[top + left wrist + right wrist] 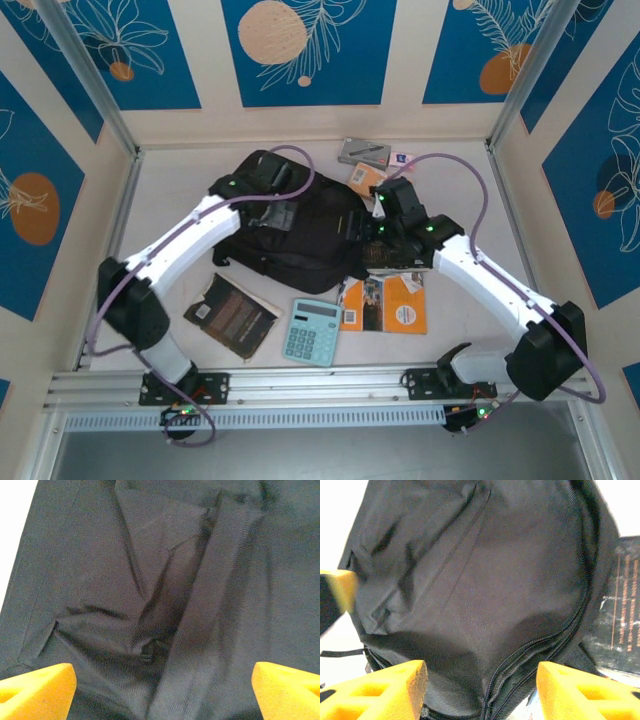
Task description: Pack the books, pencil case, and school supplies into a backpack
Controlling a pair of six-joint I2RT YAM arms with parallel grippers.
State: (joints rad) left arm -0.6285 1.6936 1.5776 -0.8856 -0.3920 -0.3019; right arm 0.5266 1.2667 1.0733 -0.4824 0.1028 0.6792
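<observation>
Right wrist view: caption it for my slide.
Right gripper, jaws open, above the black backpack near its zip; gold-printed black book alongside.

My left pincer (161,692) gapes wide, its yellow fingertips (37,690) far apart with nothing clamped between them. My right pincer (481,692) is spread less wide. My left arm (180,240) and right arm (490,285) both bend outward at the elbow, forearms angling inward, so the two pincers sit near each other.
</observation>
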